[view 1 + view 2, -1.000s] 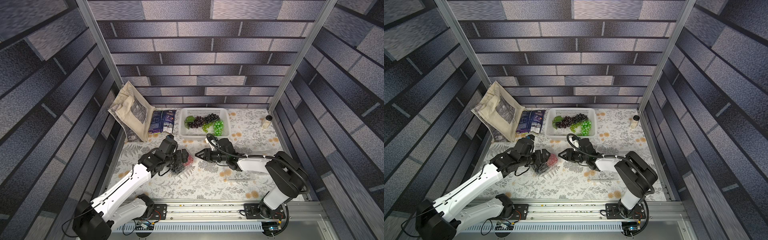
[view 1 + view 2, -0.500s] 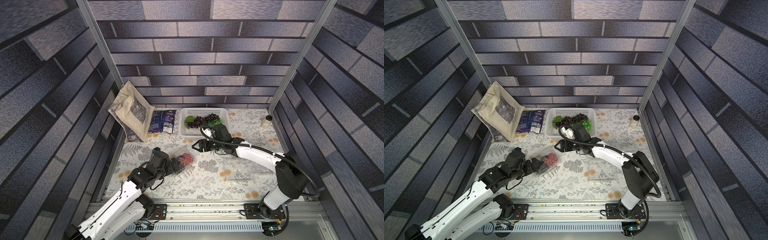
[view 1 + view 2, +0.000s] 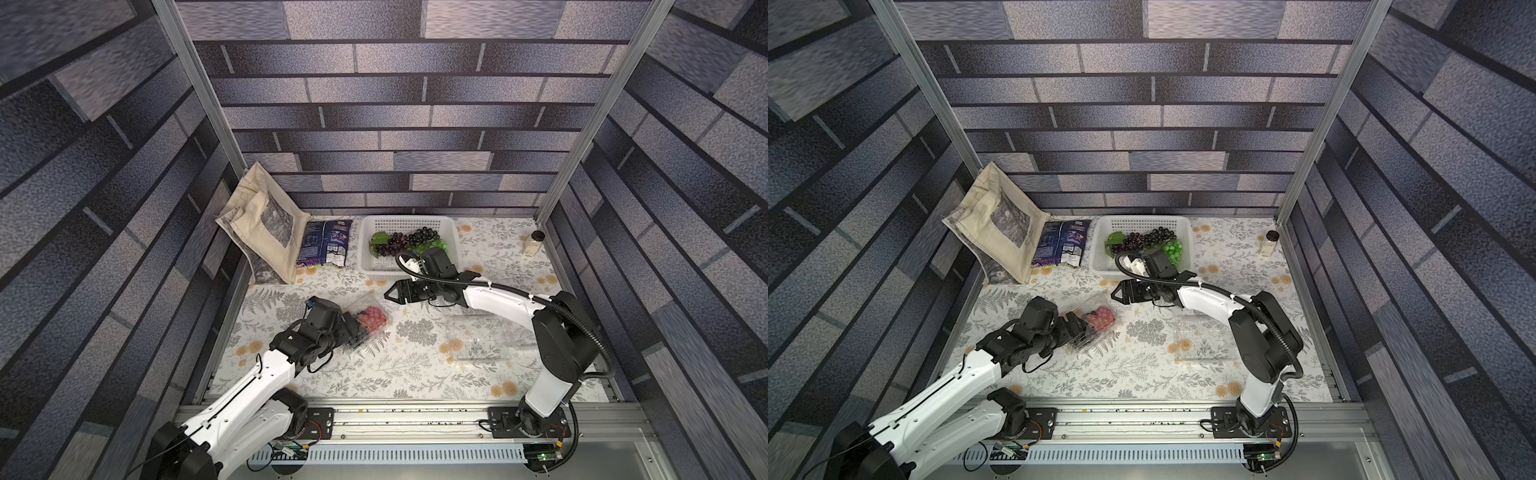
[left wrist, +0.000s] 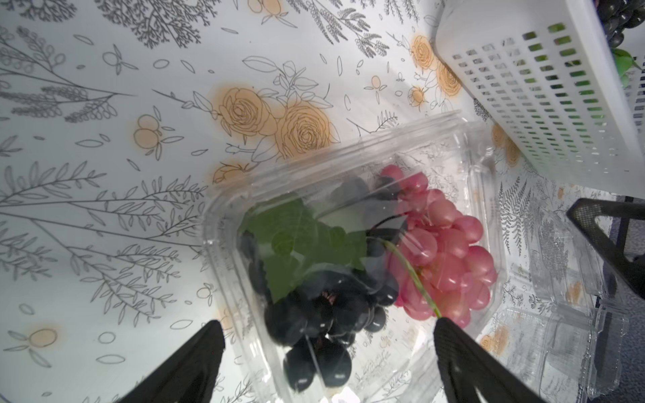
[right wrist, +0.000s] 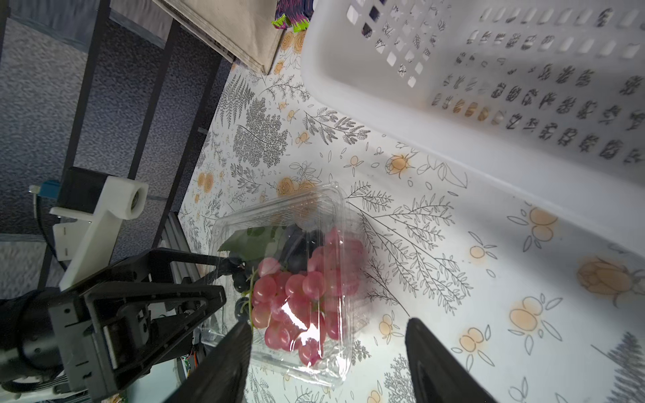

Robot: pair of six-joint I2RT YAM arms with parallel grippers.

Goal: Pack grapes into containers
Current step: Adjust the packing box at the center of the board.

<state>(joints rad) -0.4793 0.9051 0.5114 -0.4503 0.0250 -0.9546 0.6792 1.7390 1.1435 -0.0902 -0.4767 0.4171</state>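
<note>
Grapes (image 3: 372, 316), red and dark, lie inside one clear punnet (image 4: 352, 148) on the table (image 3: 374, 374), left jaws and right jaws both open and empty near it, so next we judge another bunch from the basket (image 3: 363, 249) wants fetching.

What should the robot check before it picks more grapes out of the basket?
1. Right fingers open and empty: ok.
2. Grapes in the white basket: ok, dark grapes and green grapes.
3. Empty punnets lying by the right arm: ok.
4. Their lids open: cannot tell.
5. Filled punnet with its lid snapped shut: cannot tell.
6. Left fingers clear of the filled punnet: cannot tell; they are spread wide at its end.
</note>
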